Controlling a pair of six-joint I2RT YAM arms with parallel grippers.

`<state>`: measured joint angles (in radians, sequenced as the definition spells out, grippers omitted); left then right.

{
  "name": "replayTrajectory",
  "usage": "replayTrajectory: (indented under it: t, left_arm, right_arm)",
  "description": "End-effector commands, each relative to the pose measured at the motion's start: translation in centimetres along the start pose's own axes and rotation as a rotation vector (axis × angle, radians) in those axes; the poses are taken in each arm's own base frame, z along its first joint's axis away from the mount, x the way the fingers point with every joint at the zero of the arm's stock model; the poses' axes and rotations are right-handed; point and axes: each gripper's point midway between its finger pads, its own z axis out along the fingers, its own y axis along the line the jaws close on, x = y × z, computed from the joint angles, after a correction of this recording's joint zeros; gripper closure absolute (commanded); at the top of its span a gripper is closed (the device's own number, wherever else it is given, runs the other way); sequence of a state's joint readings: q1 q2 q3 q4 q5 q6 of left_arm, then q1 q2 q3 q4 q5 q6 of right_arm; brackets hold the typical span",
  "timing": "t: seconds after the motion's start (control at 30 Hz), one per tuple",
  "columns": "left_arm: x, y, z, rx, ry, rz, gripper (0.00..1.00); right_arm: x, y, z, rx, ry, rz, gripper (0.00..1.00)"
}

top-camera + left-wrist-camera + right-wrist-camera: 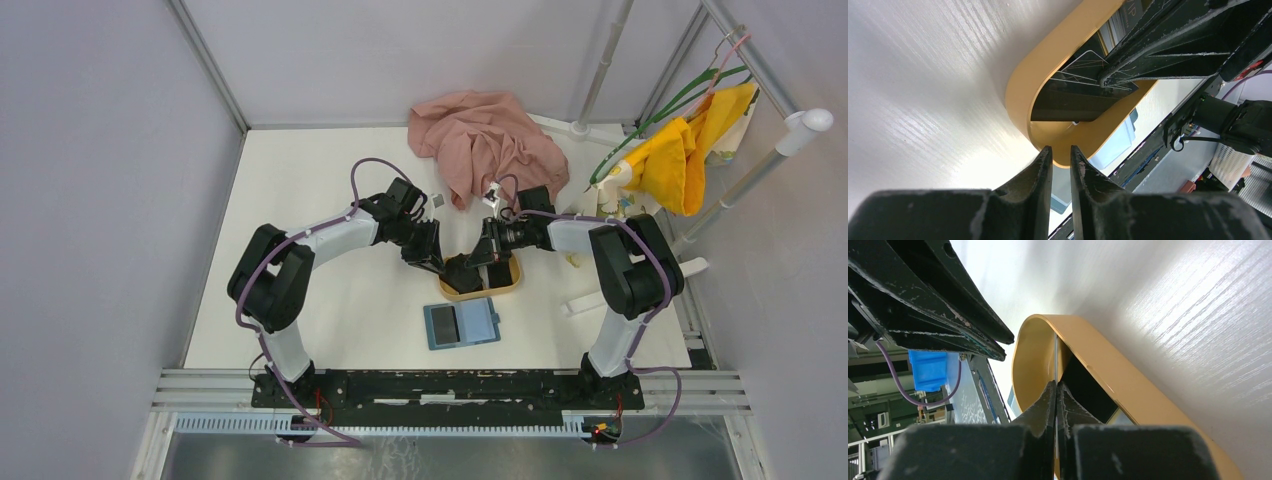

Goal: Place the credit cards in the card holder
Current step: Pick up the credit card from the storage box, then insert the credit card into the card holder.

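Right gripper (1056, 385) is pinched shut on a thin card (1055, 355), seen edge-on just beyond its fingertips, inside the tan tray (1108, 372). Left gripper (1061, 152) hangs just outside the tray's rim, fingers a narrow slit apart and holding nothing. More black cards (1068, 100) lie ahead of it in the tray. The blue wallet (480, 322) lies open behind both grippers, toward the arm bases. The likely risk is that the pinch catches only the card's edge, so it could twist loose on lifting, or snag the rim and drag the tray.
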<state>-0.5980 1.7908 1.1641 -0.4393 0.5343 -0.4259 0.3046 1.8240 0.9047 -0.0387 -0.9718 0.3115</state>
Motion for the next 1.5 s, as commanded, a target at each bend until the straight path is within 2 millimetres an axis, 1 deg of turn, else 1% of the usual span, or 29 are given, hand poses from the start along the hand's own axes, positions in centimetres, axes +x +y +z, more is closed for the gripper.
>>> replayTrajectory:
  t: [0.0, 0.23, 0.4, 0.47, 0.53, 0.6, 0.67, 0.73, 0.83, 0.93, 1.03, 1.1, 1.17, 1.2, 1.23, 1.3, 1.37, 1.47]
  left_arm:
    - [-1.4, -1.7, -0.3, 0.056, -0.031, 0.023, 0.74]
    - [-1.5, -2.0, -0.5, 0.065, -0.045, 0.031, 0.73]
    - [-2.2, -2.6, -1.3, 0.077, -0.09, 0.052, 0.71]
    - [-2.7, -2.9, -2.0, 0.079, -0.132, 0.069, 0.63]
    - [-3.6, -3.6, -3.4, 0.087, -0.197, 0.097, 0.54]
    - [-4.5, -4.0, -4.8, 0.083, -0.272, 0.121, 0.44]
    - [-5.4, -4.3, -6.6, 0.08, -0.352, 0.145, 0.37]
    - [-6.2, -4.8, -8.5, 0.075, -0.432, 0.173, 0.34]
    - [-7.4, -5.7, -11.7, 0.043, -0.561, 0.233, 0.33]
    - [-7.9, -7.3, -15.4, 0.055, -0.705, 0.275, 0.31]
    - [-7.0, -9.1, -18.0, 0.162, -0.844, 0.278, 0.3]
    - [-5.9, -10.1, -19.2, 0.261, -0.926, 0.284, 0.3]
    - [-4.7, -10.5, -19.6, 0.345, -0.977, 0.272, 0.28]
    - [-3.9, -10.3, -19.3, 0.391, -0.991, 0.245, 0.26]
    - [-3.6, -10.3, -19.3, 0.423, -0.998, 0.219, 0.21]
    - [-2.4, -9.5, -17.6, 0.46, -0.95, 0.169, 0.07]
    - [-1.2, -9.9, -16.9, 0.556, -0.932, 0.174, 0.01]
    - [-0.1, -10.0, -16.2, 0.651, -0.932, 0.163, 0.0]
  right_arm:
    - [-1.3, 0.9, -0.9, -0.001, -0.046, -0.06, 1.0]
    - [-2.7, 0.6, -2.4, 0.096, -0.083, -0.158, 1.0]
    - [-3.6, 0.7, -3.3, 0.146, -0.102, -0.229, 1.0]
    - [-4.0, 0.9, -3.8, 0.171, -0.108, -0.265, 1.0]
    - [-4.4, 1.2, -4.3, 0.194, -0.124, -0.308, 1.0]
    - [-4.9, 1.4, -4.9, 0.22, -0.14, -0.344, 1.0]
    - [-5.2, 1.8, -5.4, 0.226, -0.152, -0.379, 1.0]
    - [-5.5, 2.3, -5.7, 0.23, -0.167, -0.399, 1.0]
    - [-5.7, 3.3, -6.3, 0.212, -0.185, -0.426, 1.0]
    - [-5.7, 4.6, -6.5, 0.166, -0.204, -0.448, 1.0]
    - [-5.0, 6.9, -6.5, 0.027, -0.218, -0.466, 1.0]
    - [-4.4, 9.2, -6.7, -0.116, -0.236, -0.516, 1.0]
    - [-3.4, 10.7, -6.9, -0.226, -0.245, -0.515, 1.0]
    - [-3.1, 11.6, -7.0, -0.276, -0.248, -0.516, 1.0]
    - [-2.6, 12.0, -7.1, -0.31, -0.245, -0.498, 1.0]
    - [-2.3, 12.4, -7.2, -0.34, -0.247, -0.489, 1.0]
    - [-1.9, 12.4, -7.0, -0.35, -0.237, -0.481, 1.0]
    - [-1.4, 12.7, -6.7, -0.373, -0.22, -0.468, 1.0]
